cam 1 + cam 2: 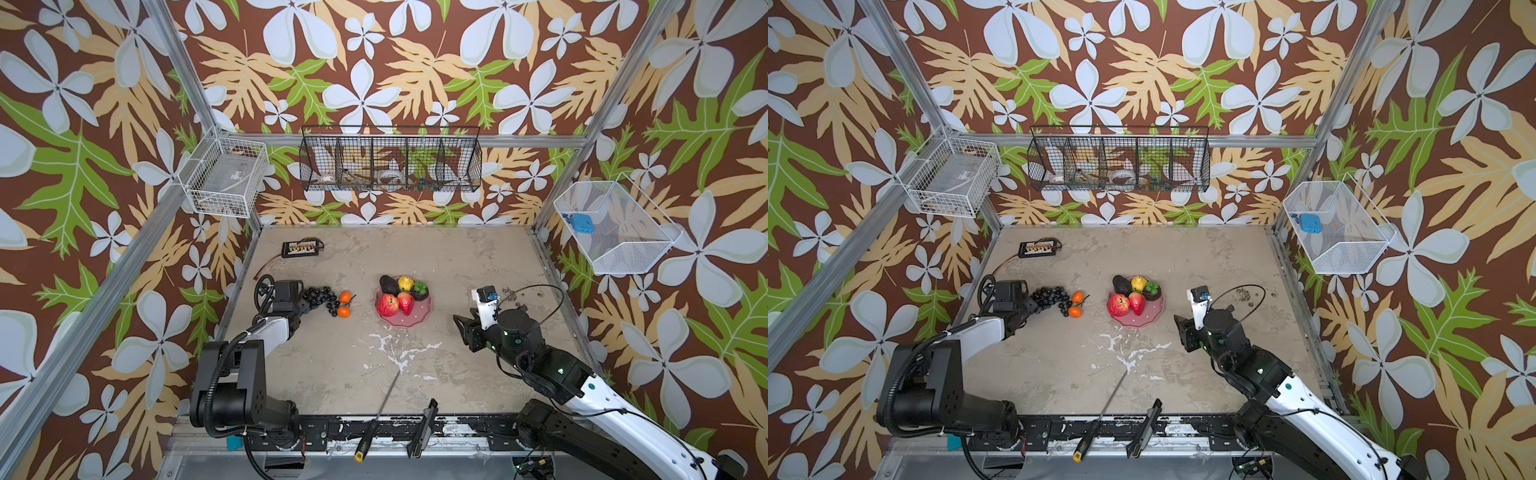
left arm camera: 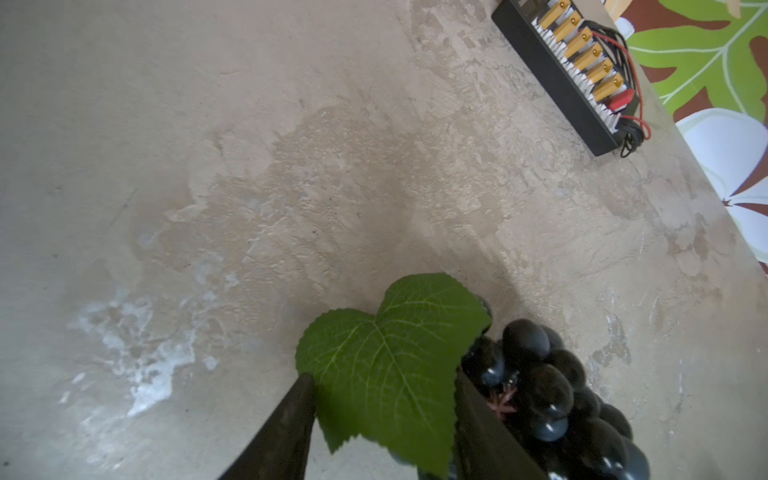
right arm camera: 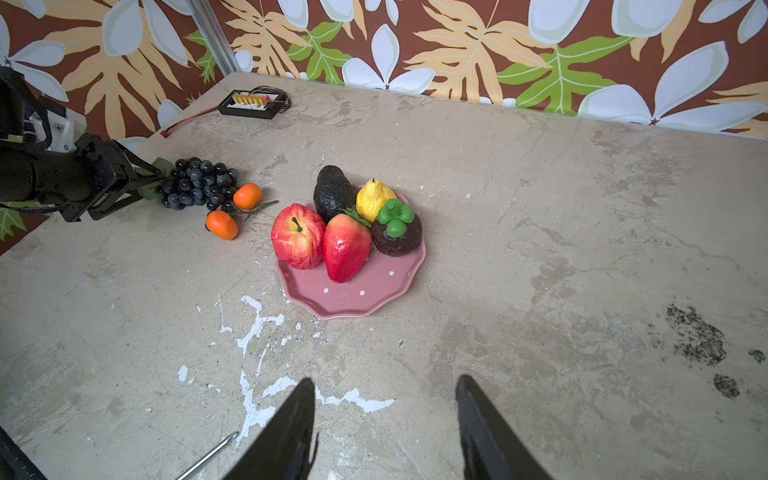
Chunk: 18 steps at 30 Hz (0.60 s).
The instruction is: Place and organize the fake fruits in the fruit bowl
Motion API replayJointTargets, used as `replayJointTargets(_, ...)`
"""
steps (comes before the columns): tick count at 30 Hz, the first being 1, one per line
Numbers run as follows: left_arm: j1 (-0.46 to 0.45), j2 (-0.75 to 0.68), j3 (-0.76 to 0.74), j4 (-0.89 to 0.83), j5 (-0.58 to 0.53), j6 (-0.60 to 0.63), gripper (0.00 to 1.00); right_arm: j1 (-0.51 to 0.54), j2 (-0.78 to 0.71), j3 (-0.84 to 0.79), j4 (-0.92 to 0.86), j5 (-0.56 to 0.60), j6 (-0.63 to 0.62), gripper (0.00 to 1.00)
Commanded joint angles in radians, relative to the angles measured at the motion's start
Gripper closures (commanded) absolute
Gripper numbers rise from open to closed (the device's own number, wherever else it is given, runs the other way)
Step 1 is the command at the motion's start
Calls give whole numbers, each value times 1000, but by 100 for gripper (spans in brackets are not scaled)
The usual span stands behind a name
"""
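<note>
1. In both top views the pink bowl sits mid-counter. Five fruits crowd its far half: apple, strawberry, avocado, lemon and a brown fruit with a green cap. The near half is bare.
2. Same views: the grapes lie out on the counter left of the bowl. The two oranges are right up against the bunch, between it and the bowl. My left fingers are at the bunch's far-left end. My right fingers hang right of the bowl, well apart from it.
3. Left wrist view: the green leaf lies between my left fingers, and the grapes bulge past one of them. The fingers stand either side of the leaf, but I can't tell whether they're pinching the bunch or only framing it. The black board with wires sits off at the counter's edge.
4. Right wrist view: my right fingers are spread, with only bare counter between them and nothing held. Ahead, the bowl shows open pink floor on my side.
5. My read is that this is the grape pick-up step, with five fruits in and the grapes and both oranges left to go.
6. The next move calls for a firm hold on the stem, not just the leaf, which could slip free. Then I should lift straight up so the oranges aren't dragged along. The bunch goes down in the bowl's bare near half, carried gently, because a floppy bunch could nudge the apple or strawberry.
</note>
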<state>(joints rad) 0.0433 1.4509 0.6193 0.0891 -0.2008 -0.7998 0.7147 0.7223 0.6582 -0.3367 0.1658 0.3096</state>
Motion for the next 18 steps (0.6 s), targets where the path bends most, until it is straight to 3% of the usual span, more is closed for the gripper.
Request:
replayJointTargets(1,4,4,8,40,47,-20,44,1,5,3,12,12,2,46)
replayJointTargets(5,53,51,20,62,97,-34,50,1,7,1,13,11,2,46)
replayJointTargets(18,91,146,90,74,109,-44,51,0,17,-2,16,0,2,46)
